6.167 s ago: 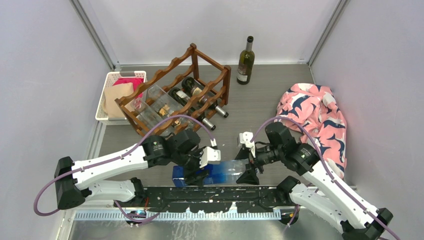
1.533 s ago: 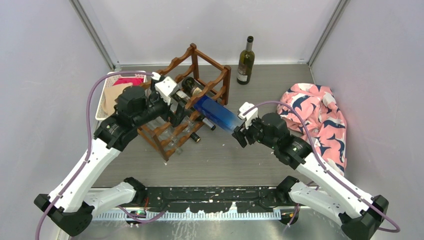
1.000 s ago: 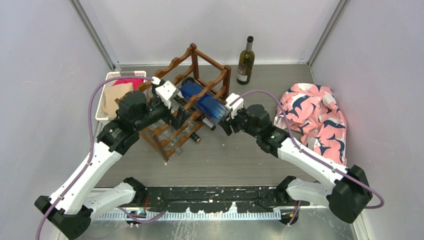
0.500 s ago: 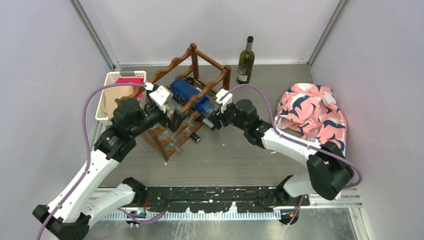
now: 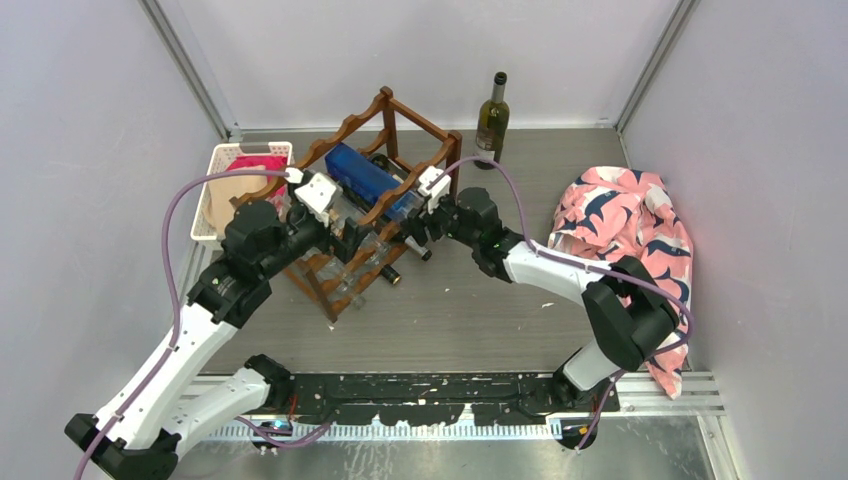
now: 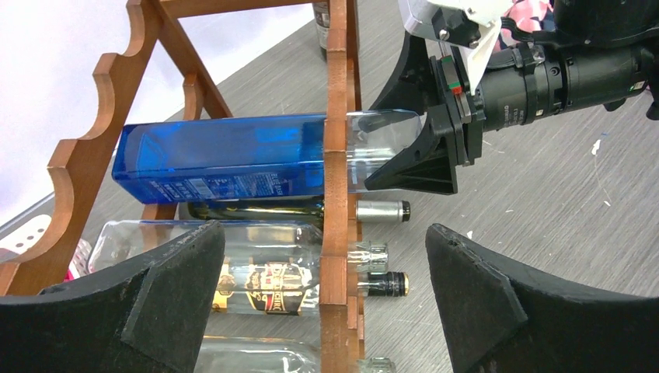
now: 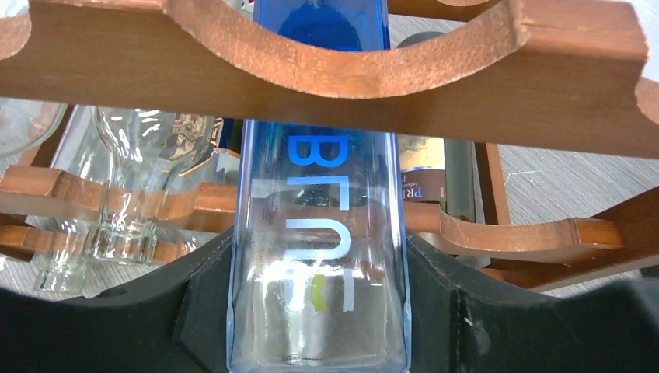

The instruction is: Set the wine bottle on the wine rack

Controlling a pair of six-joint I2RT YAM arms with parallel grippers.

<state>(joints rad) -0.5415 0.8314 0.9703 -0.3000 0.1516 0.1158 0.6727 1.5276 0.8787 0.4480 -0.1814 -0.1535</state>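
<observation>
The right tool (image 6: 373, 146) gripped the blue bottle (image 6: 225, 159) half inside the wine rack (image 6: 336, 93) — left tool (image 6: 322, 268) wide — so a level, deeper push seemed wise.

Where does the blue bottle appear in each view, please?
Top external: blue bottle upper centre, in the top row of the wine rack.
Left wrist: blue bottle left of centre, lying horizontal.
Right wrist: blue bottle centre, rising from the bottom edge.
Shared landmark: the scalloped rail crossing it.
</observation>
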